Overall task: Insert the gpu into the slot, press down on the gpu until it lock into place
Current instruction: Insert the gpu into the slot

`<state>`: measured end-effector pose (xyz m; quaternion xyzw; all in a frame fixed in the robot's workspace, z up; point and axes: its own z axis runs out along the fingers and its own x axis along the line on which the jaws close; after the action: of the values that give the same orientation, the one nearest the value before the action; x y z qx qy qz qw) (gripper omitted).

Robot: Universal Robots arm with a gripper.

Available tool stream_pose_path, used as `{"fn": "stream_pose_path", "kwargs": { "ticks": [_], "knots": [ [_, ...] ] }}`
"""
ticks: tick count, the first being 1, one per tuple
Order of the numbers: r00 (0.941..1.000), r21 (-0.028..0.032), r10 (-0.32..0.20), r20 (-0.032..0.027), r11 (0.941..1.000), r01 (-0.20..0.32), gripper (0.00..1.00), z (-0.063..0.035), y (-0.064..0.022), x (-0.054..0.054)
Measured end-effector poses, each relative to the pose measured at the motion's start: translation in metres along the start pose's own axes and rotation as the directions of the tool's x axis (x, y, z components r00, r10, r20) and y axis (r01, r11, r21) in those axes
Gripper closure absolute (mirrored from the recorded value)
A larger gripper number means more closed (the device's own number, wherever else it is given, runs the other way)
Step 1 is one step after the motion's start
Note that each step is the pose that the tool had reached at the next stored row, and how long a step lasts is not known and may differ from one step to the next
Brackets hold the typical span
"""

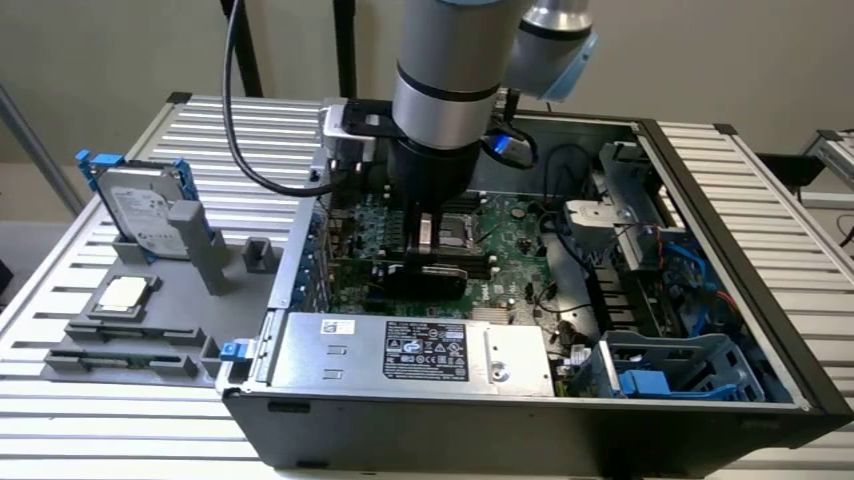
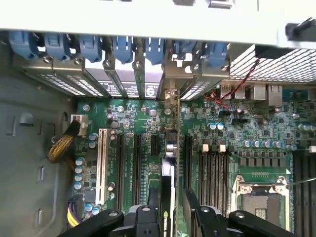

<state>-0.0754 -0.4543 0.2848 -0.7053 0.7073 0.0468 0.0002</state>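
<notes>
My arm reaches straight down into the open black steel computer case [image 1: 747, 290], which lies on its side so that the green motherboard [image 2: 128, 118] faces upward and a card can be driven vertically into it. The gpu [image 2: 167, 185] — a thin flat black card with a glossy shroud — stands on edge on the board. Its long side runs parallel to the white plastic expansion slot [image 2: 102, 165] and to the black connectors beside that. I judge this orientation to be what seating requires, since the contact edge must meet its connector square. The card's metal end bracket points toward the row of blue plastic retention clips [image 2: 123, 47] at the rear wall. In the exterior view the card sits low against the board, between my arm and the silver labelled power-supply box [image 1: 414, 350]. My black gripper [image 2: 172, 219] straddles the card's upper edge near the middle of its length — a position suited to a downward load. Whether the gripper is clamped on the card or only bears on it, I cannot tell. The slot is hidden; I judge it to lie directly under the card. Whether the card is fully locked cannot be determined.
</notes>
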Motion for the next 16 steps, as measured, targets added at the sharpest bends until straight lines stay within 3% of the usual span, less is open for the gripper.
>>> {"fn": "stream_pose_path", "kwargs": {
  "ticks": [4,8,16],
  "knots": [
    [1.0000,0.0002,0.000,0.0002,1.0000,0.000,0.68,-0.0054,0.0022,-0.0007],
    [1.0000,0.0002,0.000,0.0000,1.0000,0.000,0.89,-0.0058,0.0086,-0.0010],
    [1.0000,0.0002,0.000,-0.0006,1.0000,0.000,0.89,-0.0070,0.0100,-0.0011]
  ]
}}
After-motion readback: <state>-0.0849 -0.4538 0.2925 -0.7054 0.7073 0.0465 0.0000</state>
